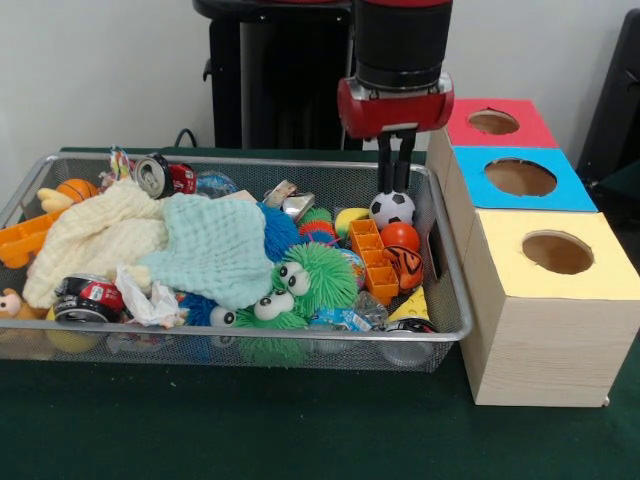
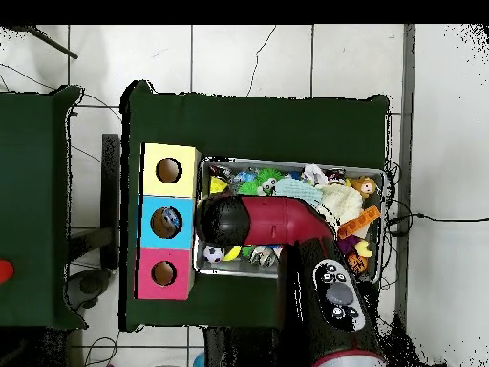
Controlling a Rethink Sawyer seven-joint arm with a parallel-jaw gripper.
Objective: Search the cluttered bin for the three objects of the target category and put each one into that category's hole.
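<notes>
The gripper (image 1: 396, 175) hangs with its two dark fingers (image 1: 384, 160) pointing straight down and close together, only a thin gap showing between them, and nothing is pinched there; their tips are high over the bin's right end, on the near side of the small soccer ball (image 1: 392, 208), which lies near the far right corner of the wire mesh bin (image 1: 445, 330). Just beside that ball lie an orange ball (image 1: 400, 236) and a tiger-striped ball (image 1: 405, 266), with an orange plastic grid block (image 1: 373, 262) leaning against them — all packed into the bin's right end. Toward the middle a green spiky toy with googly eyes (image 1: 310, 280) sits next to a pale mint cloth (image 1: 215, 250) and a cream cloth (image 1: 95, 235), and a crushed red can (image 1: 165, 177) lies at the far rim. A small basketball (image 1: 77, 189) rests at the left end. Right of the bin stand three wooden boxes in a row, each with a round hole on top: the red-topped box (image 1: 497, 123) farthest, the blue-topped box (image 1: 520, 178) in the middle, the yellow-topped box (image 1: 556, 255) nearest. In the overhead view the red arm (image 2: 277, 222) reaches across the bin, covering much of it.
</notes>
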